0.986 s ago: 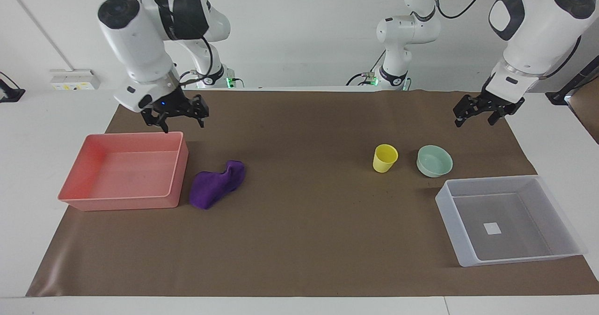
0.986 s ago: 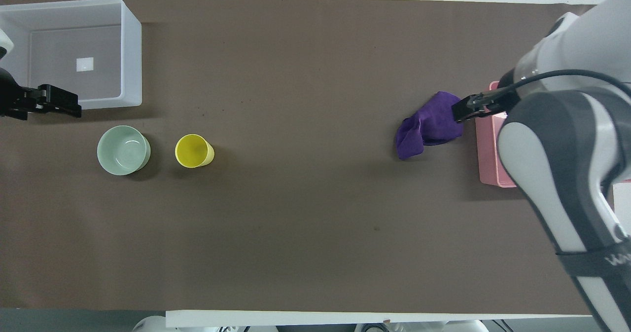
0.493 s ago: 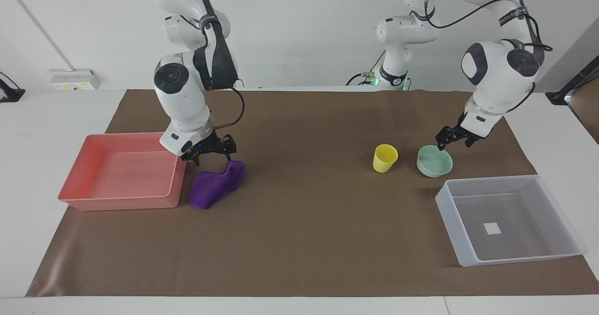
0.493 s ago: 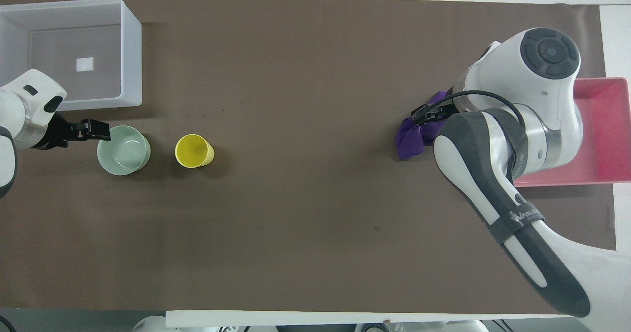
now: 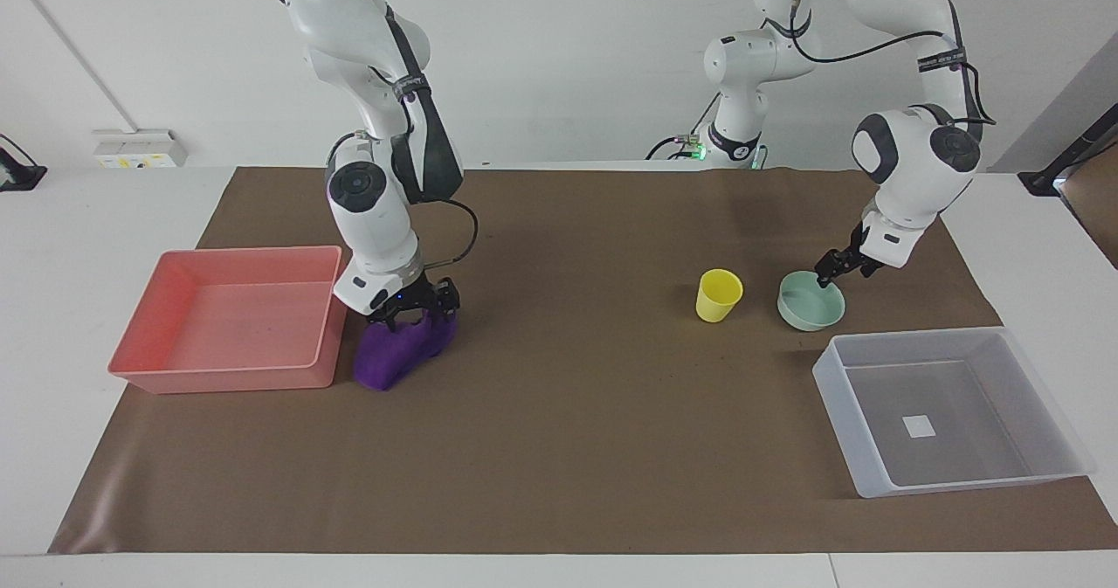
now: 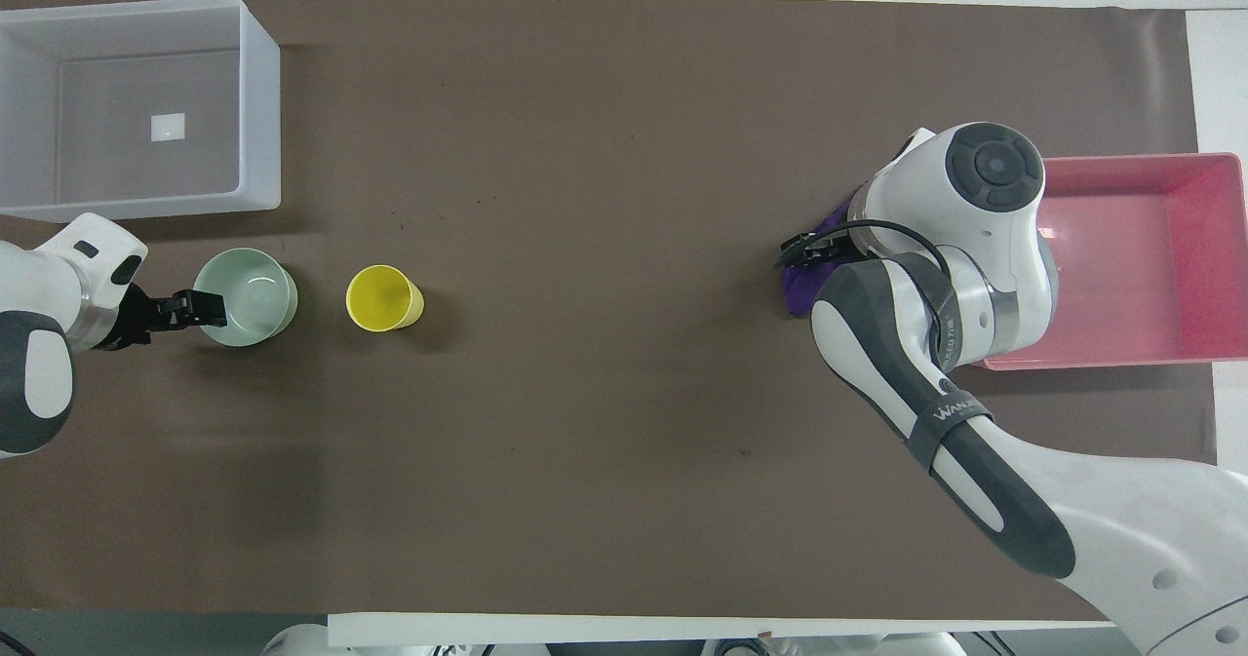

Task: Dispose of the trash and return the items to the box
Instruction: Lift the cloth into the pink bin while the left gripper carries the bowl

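The purple cloth wad (image 5: 393, 356) lies on the brown mat beside the pink tray. My right gripper (image 5: 412, 310) is down on top of the wad, fingers open across it. In the overhead view my right arm covers most of the wad (image 6: 801, 290). The mint-green bowl (image 5: 812, 308) and the yellow cup (image 5: 718, 295) stand side by side, nearer to the robots than the translucent box (image 5: 961, 481). My left gripper (image 5: 830, 278) is open at the bowl's rim on the robots' side, also seen from overhead (image 6: 210, 308). The box holds only its white label.
The pink tray (image 5: 218, 374) stands empty at the right arm's end of the mat. The box (image 6: 258, 100) stands at the left arm's end. The cup (image 6: 382, 297) stands close beside the bowl (image 6: 253, 295), toward the table's middle.
Both arms came down from above the mat. The right gripper dropped from over the pink tray's corner onto the cloth. The left gripper dropped to the bowl's rim.
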Motion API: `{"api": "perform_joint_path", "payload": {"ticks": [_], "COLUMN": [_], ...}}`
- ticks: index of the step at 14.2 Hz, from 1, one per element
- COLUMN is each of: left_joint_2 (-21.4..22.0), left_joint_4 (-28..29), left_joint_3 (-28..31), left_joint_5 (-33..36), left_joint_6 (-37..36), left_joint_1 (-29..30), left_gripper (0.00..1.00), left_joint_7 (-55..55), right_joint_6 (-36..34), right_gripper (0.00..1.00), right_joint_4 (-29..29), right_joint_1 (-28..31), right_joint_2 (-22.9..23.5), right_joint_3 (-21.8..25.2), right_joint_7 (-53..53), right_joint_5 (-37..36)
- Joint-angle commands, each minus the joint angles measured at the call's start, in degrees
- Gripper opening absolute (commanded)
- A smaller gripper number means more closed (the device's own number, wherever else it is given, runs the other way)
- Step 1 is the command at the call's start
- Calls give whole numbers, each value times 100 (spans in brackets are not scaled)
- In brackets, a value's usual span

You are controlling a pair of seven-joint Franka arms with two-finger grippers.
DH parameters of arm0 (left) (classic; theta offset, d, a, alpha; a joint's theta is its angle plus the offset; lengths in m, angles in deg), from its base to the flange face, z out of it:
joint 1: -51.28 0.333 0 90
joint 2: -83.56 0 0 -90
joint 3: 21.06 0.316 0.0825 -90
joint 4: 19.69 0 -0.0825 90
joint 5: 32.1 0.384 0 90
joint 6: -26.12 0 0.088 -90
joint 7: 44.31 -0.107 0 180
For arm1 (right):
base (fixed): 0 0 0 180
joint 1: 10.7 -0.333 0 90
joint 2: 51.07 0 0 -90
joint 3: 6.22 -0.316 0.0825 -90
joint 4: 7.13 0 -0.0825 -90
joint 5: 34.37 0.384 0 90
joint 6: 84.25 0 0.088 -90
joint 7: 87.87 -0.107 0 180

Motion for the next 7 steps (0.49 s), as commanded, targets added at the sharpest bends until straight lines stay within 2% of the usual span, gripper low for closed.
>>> {"api": "perform_joint_path", "payload": {"ticks": [1,2,3,4,5,6,7], "left_joint_2": [20,29,64,99,125,143,135], "left_joint_4": [220,247,360,448,475,510,502], "left_joint_3": [-35,-35,-35,-35,-35,-44,-35], "left_joint_5": [68,68,68,68,68,68,68], "left_joint_6": [325,325,351,342,307,316,316], "left_joint_1": [-41,-41,-32,-32,-41,-75,-215], "left_gripper": [100,99,94,78,41,13,0], "left_joint_7": [117,117,117,160,335,493,503], "right_joint_6": [1,-61,-148,-210,-402,-709,-990], "right_gripper": [49,30,16,6,0,0,0], "right_joint_4": [-89,-80,-71,-71,-62,34,139], "right_joint_1": [7,15,15,15,24,50,76], "right_joint_2": [-37,-37,-64,-125,-273,-414,-555], "right_joint_3": [4,4,4,13,13,13,22], "right_joint_7": [-25,-60,-87,-87,-87,-52,0], "right_joint_5": [-31,-31,-31,-31,-31,-40,-40]}}
